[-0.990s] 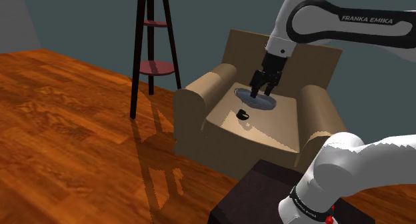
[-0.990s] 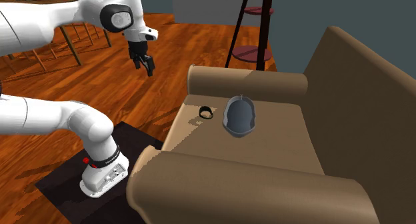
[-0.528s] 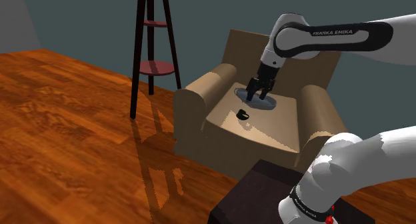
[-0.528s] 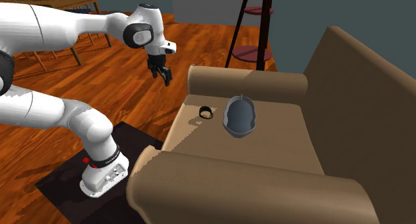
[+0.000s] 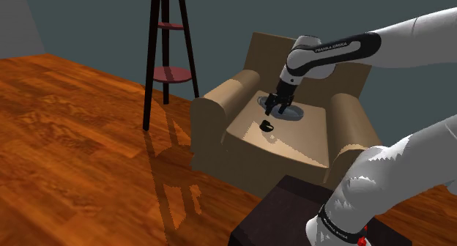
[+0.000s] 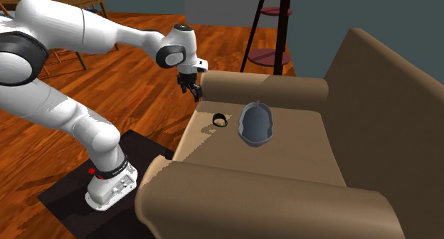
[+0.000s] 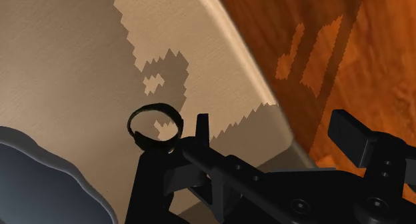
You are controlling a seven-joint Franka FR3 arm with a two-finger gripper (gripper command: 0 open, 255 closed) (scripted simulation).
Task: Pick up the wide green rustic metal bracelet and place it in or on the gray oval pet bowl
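A small dark ring-shaped bracelet [image 5: 268, 126] [image 6: 220, 120] lies on the tan armchair's seat near its front edge. Just behind it on the same cushion rests the grey oval bowl [image 5: 293, 113] [image 6: 255, 124], with nothing in it. My black gripper [image 5: 275, 105] [image 6: 193, 92] hangs in the air above the seat's front, a short way above the bracelet, and is open. In the wrist view the bracelet [image 7: 155, 125] lies beside one finger [image 7: 200, 128], outside the gap of the gripper [image 7: 277, 133]. The bowl's rim [image 7: 40, 183] shows close by.
The armchair [image 5: 220, 109] has thick armrests [image 6: 263, 89] on both sides of the seat and a tall back. A dark tripod shelf stand [image 5: 167, 54] [image 6: 274, 24] rises beside it on the wooden floor [image 5: 88, 157]. My base sits on a dark box [image 5: 282, 208].
The arm has swung in and lowered the gripper from high above the floor to just over the seat's front, close to the bracelet. Bracelet and bowl have stayed put.
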